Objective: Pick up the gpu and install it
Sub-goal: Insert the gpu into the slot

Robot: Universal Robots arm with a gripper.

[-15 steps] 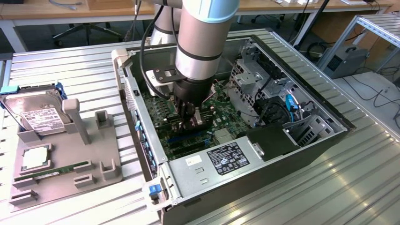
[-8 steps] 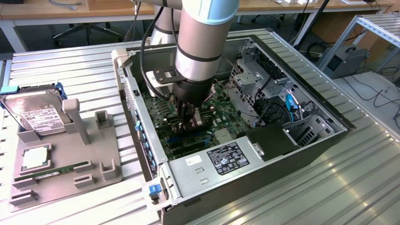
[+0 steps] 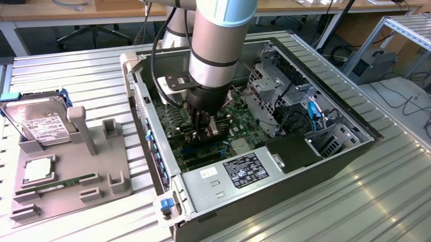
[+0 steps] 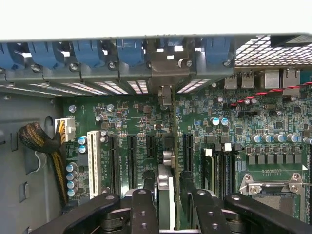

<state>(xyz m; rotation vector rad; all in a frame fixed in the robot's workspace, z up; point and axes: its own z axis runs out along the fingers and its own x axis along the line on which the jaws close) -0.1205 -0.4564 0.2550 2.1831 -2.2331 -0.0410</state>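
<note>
Gpu (image 4: 165, 204) stands upright in motherboard (image 4: 131, 122) slot (prob. seated), tool (image 4: 166, 179) straddling it to steady; gripping or released, can't tell.

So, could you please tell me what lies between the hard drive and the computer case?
Grey upright posts of the parts holder, seen in the exterior view.

Green motherboard (image 4: 146, 126), blue slot latches (image 4: 87, 51), black end effector (image 4: 168, 187), silver-grey case (image 3: 323, 166), grey tray (image 3: 67, 196).
</note>
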